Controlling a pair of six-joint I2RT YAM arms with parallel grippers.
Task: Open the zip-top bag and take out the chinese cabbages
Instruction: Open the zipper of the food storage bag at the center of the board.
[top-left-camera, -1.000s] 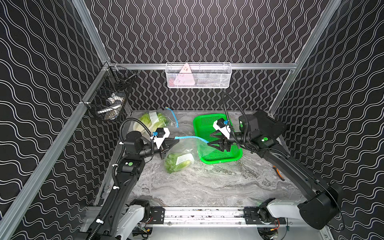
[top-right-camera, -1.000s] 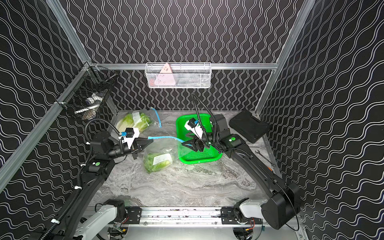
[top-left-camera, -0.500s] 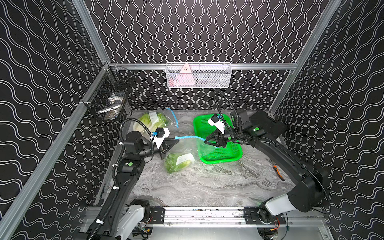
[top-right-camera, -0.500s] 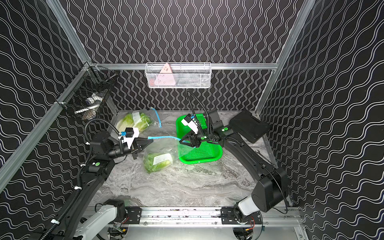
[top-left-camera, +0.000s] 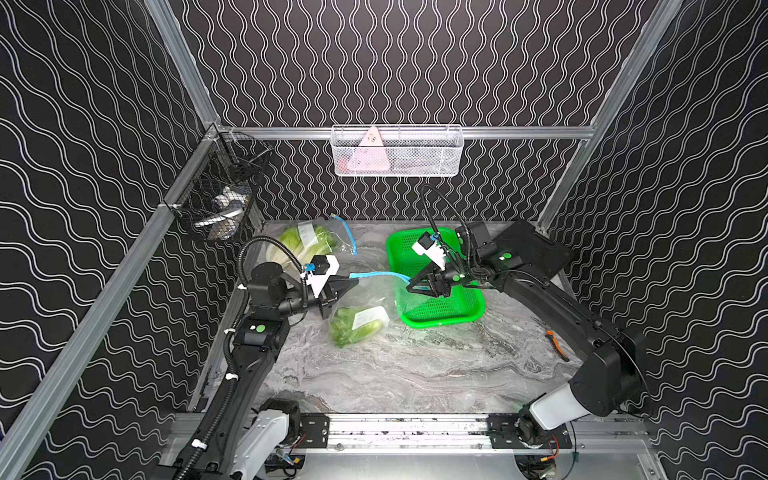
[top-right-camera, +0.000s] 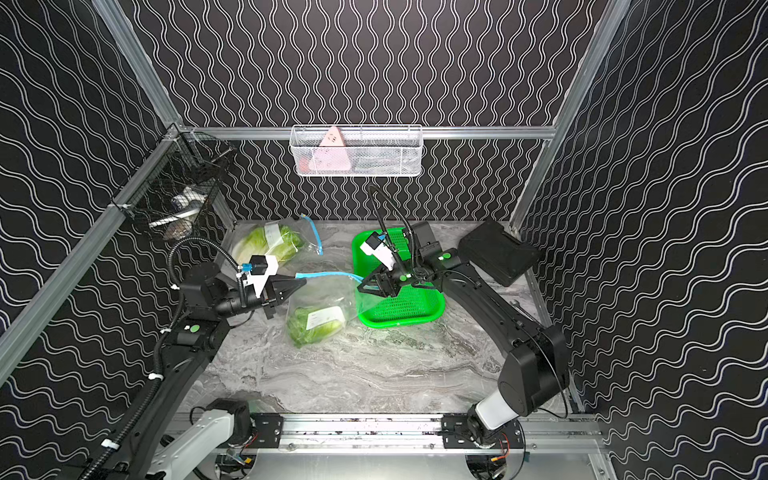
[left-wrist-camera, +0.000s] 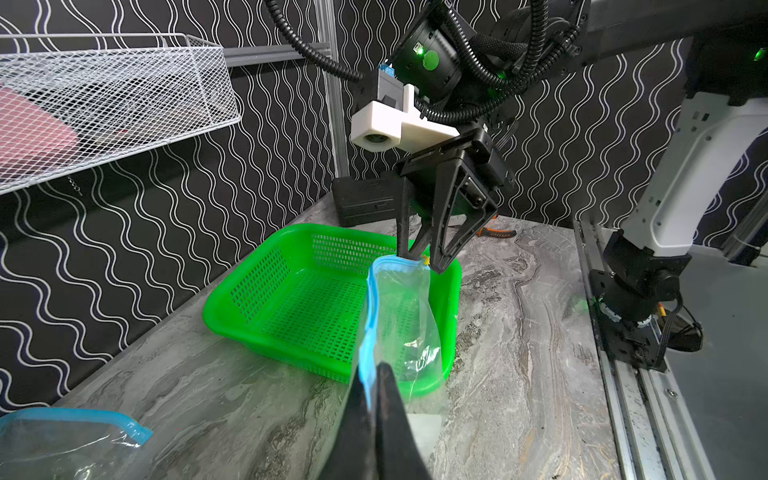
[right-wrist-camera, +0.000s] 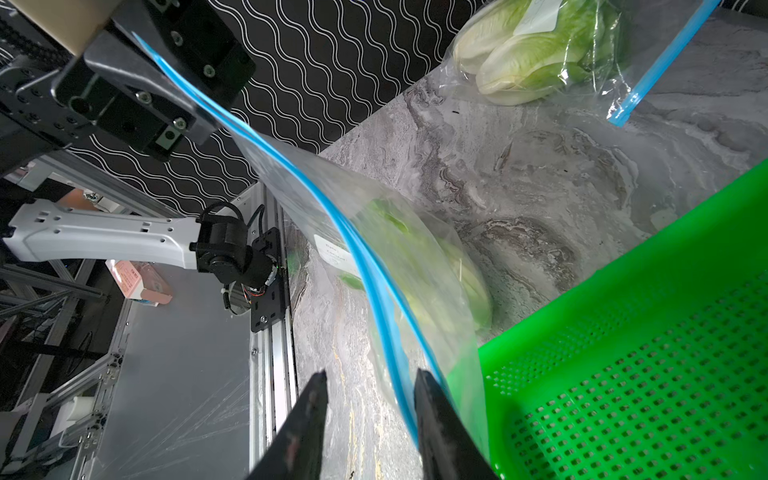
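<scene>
Cabbages are all inside plastic, none yet out. At about 11 o'clock on the desk (top-left-camera: 395, 374) a second bag (top-left-camera: 338, 245) lies flat with pale heads inside it, and neither arm touches it. To its 5 o'clock the left claw (top-left-camera: 355, 283) is clamped tight on one end of the blue zip strip (top-left-camera: 376, 275) of the zip-top bag (top-left-camera: 376, 297). It holds that edge up so the film hangs from it. The chinese cabbages (top-left-camera: 357, 328) in this bag rest low in the sagging plastic, down on the desk, at about 7 o'clock from the green mesh basket (top-left-camera: 440, 322). How many heads it holds cannot be told. Further right, the right claw (top-left-camera: 409, 286) meets the strip's far end, over the basket's near left part. In the right wrist view its fingers (right-wrist-camera: 440, 436) stand apart with the strip running between them and lying against one, so it has hold of nothing. In the left wrist view a small yellow tab (left-wrist-camera: 424, 261) sits right at those tips. At 2 o'clock a black case (top-left-camera: 532, 249) lies well clear. The step in hand looks to be the unsealing; whether the lips are already parted cannot be told. The next move seems to call for the right claw to close on the tab or on one lip only. It would then draw away towards 3 o'clock while the left holds firm. A pinch that catches both lips would likely keep the mouth shut.
</scene>
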